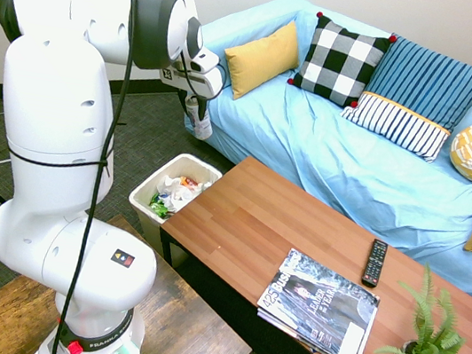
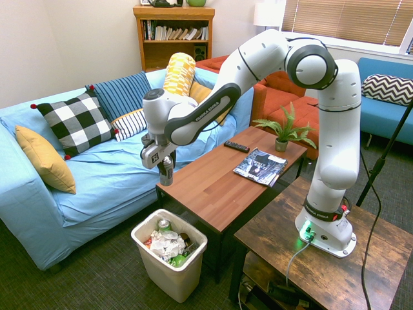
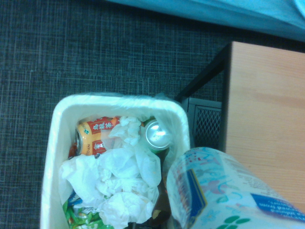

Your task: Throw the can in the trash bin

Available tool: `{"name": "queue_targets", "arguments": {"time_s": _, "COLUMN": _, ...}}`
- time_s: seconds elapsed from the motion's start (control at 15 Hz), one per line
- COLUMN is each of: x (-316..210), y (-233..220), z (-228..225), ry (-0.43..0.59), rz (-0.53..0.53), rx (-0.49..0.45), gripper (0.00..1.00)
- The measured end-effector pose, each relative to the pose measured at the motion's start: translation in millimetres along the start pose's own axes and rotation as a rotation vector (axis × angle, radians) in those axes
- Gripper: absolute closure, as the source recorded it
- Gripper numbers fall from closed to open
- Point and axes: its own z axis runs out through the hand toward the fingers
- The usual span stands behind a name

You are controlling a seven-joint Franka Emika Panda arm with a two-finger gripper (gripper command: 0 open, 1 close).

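The gripper [image 2: 166, 173] is hanging straight down over the trash bin [image 2: 188, 274], with its jaws clamped on the can [image 2: 167, 174], which is sitting upright between the 2 fingers and poking out just below them. In the first exterior view the can [image 1: 200, 124] is showing as a pale cylinder under the gripper [image 1: 199, 117], above the far side of the bin [image 1: 147, 191] and clear of its rim. From the wrist view the can [image 3: 224, 191] is filling the near corner, its pale label with blue print close to the lens, and the bin [image 3: 52, 157] is lying below it beside the corner of the wooden coffee table [image 3: 267, 124]. Inside the bin are crumpled white tissues [image 3: 119, 181], 1 orange can [image 3: 95, 136] and 1 silver can top [image 3: 157, 135]. The bin is standing on dark carpet at the end of the table [image 2: 219, 181], in front of the blue sofa [image 2: 97, 187].
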Motion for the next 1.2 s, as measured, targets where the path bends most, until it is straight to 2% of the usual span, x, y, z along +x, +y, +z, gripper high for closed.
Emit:
{"name": "queue_targets", "arguments": {"time_s": 0.27, "x": -38, "y": -23, "z": 39, "ry": -0.004, "rz": -0.04, "rx": -0.046, "gripper": 1.0}}
{"name": "queue_targets", "arguments": {"time_s": 0.33, "x": -42, "y": -27, "z": 48, "ry": -0.004, "rz": -0.045, "rx": -0.056, "gripper": 0.0}}
{"name": "queue_targets", "arguments": {"time_s": 0.53, "x": -48, "y": -36, "z": 60, "ry": -0.007, "rz": -0.052, "rx": -0.071, "gripper": 0.0}}
{"name": "queue_targets", "arguments": {"time_s": 1.2, "x": -44, "y": -41, "z": 57, "ry": 0.003, "rz": -0.048, "rx": -0.091, "gripper": 0.0}}
